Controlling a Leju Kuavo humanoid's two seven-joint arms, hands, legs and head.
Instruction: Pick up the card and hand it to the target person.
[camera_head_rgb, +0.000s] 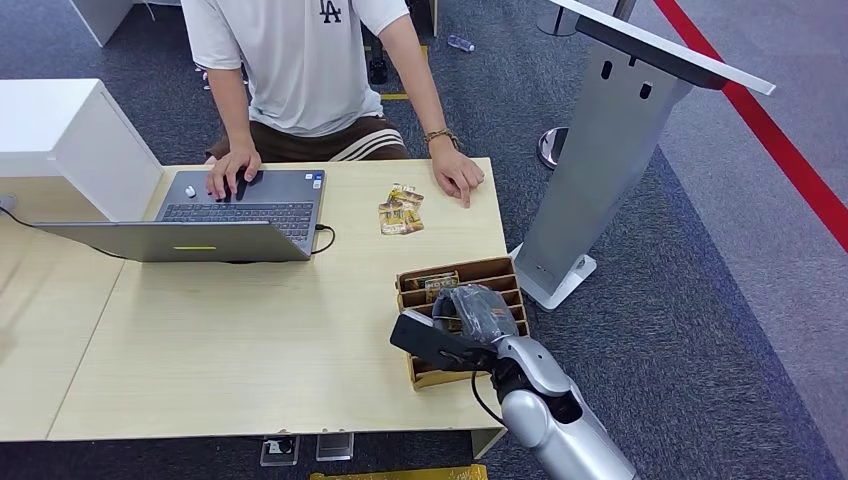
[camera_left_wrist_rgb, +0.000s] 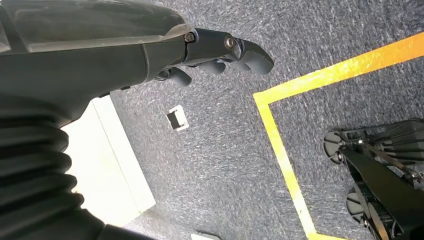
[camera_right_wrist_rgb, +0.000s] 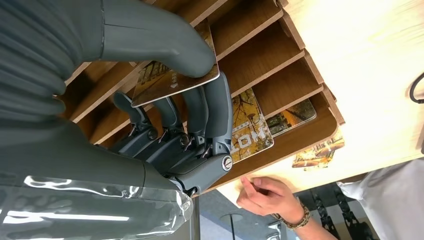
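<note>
My right hand (camera_head_rgb: 478, 310) hovers over the slotted wooden card holder (camera_head_rgb: 505, 272) near the table's right front corner. In the right wrist view the thumb (camera_right_wrist_rgb: 165, 40) presses a yellow-brown card (camera_right_wrist_rgb: 167, 82) against the fingers (camera_right_wrist_rgb: 210, 110), so the card is pinched just above the slots. Other cards (camera_right_wrist_rgb: 250, 127) lie in the holder's far slots. A person in a white T-shirt (camera_head_rgb: 300, 60) sits across the table, one hand (camera_head_rgb: 458, 172) resting on the tabletop, the other on the laptop. My left hand (camera_left_wrist_rgb: 220, 52) hangs over the carpet with fingers curled and nothing in it.
An open grey laptop (camera_head_rgb: 230, 215) stands on the table's left half. A few loose cards (camera_head_rgb: 400, 212) lie on the wood in front of the person. A grey kiosk stand (camera_head_rgb: 600, 150) rises to the right of the table. A white cabinet (camera_head_rgb: 70, 140) stands at left.
</note>
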